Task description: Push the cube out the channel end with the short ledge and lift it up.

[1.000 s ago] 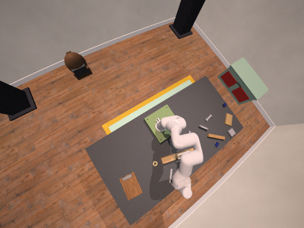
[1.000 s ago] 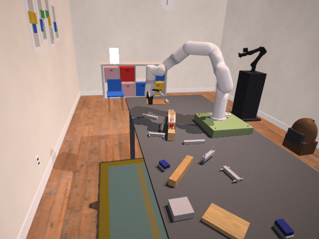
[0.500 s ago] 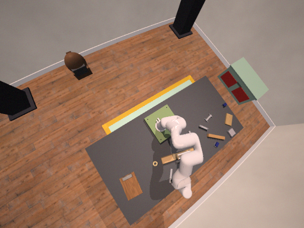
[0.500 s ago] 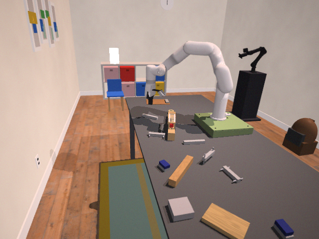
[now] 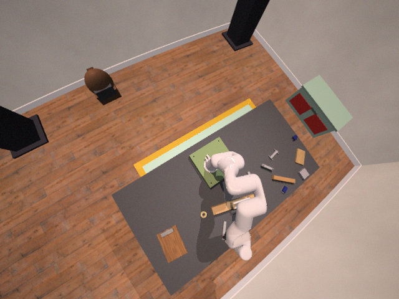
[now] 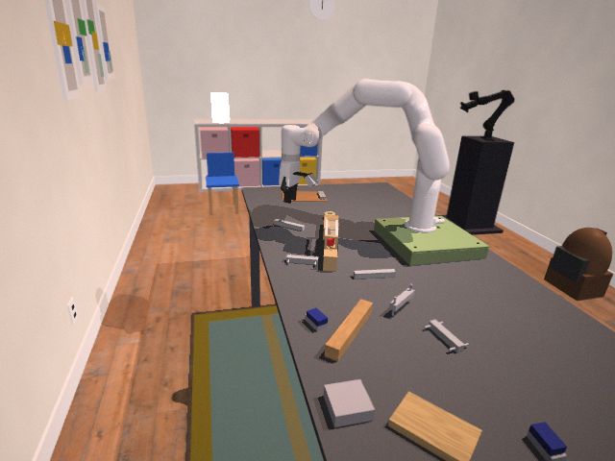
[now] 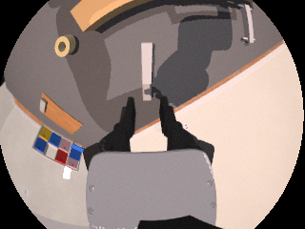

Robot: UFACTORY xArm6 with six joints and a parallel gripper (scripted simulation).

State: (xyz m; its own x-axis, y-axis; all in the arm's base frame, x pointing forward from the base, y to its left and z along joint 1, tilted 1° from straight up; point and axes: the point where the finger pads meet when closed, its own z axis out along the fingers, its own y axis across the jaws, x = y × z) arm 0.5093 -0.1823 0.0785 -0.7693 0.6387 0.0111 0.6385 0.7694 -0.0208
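The wooden channel (image 5: 222, 207) (image 6: 329, 257) lies near the middle of the grey table (image 5: 154, 193) (image 6: 496, 307). The red cube (image 6: 330, 242) shows inside it in the exterior view. My gripper (image 6: 288, 194) (image 7: 147, 104) is open and empty, pointing down near the table's edge, well clear of the channel. A plain grey bar (image 5: 223, 228) (image 6: 288, 225) (image 7: 147, 67) lies flat on the table just ahead of and below the fingertips, not touched. In the top view the arm hides the gripper.
A yellow ring (image 5: 202, 212) (image 7: 64, 45) and a clipboard (image 5: 171, 243) (image 6: 305, 197) (image 7: 60, 114) lie nearby. A second grey bar with cross pieces (image 6: 301, 258) (image 7: 248, 22) lies beside the channel. More bars, wooden blocks and blue pieces lie at the table's other end. The green base (image 5: 201, 157) (image 6: 436, 248) holds the arm.
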